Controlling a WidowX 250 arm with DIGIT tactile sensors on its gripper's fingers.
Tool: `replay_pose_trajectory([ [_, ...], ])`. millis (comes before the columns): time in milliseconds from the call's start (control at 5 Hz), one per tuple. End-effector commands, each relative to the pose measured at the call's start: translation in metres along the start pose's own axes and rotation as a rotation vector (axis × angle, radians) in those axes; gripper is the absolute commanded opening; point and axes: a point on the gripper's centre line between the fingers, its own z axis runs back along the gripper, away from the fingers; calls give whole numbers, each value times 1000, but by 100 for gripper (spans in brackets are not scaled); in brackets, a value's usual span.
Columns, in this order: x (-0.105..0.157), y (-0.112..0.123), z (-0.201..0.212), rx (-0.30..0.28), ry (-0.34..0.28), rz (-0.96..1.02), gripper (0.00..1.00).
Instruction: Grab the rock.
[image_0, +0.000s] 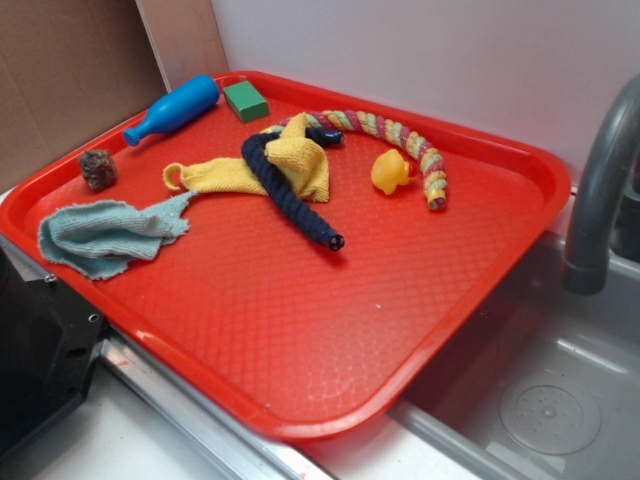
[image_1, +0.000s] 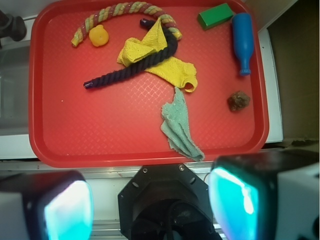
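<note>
While the gripper (image_1: 150, 205) hangs high above the near edge of the red tray (image_1: 125, 145), its 2 fingers (image_1: 67, 210) are spread wide with nothing between them. On the tray the rock (image_1: 239, 100) lies alone on bare red surface, well apart from the gripper. Taking the rock as marker: the blue bottle (image_1: 242, 42) is just beyond it, the green block (image_1: 215, 15) farther beyond, and the pale teal cloth (image_1: 179, 127) lies beside it toward the tray's middle.

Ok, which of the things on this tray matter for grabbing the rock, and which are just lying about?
For the job: rock, tool.

Lying about: blue bottle, green block, yellow cloth, teal cloth, dark rope, striped rope, yellow duck.
</note>
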Motion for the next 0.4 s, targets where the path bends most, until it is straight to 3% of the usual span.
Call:
replay_pose_trajectory([
  [0, 0, 0, 0, 0, 0, 0, 100],
  [200, 5, 43, -48, 40, 90, 249, 100],
])
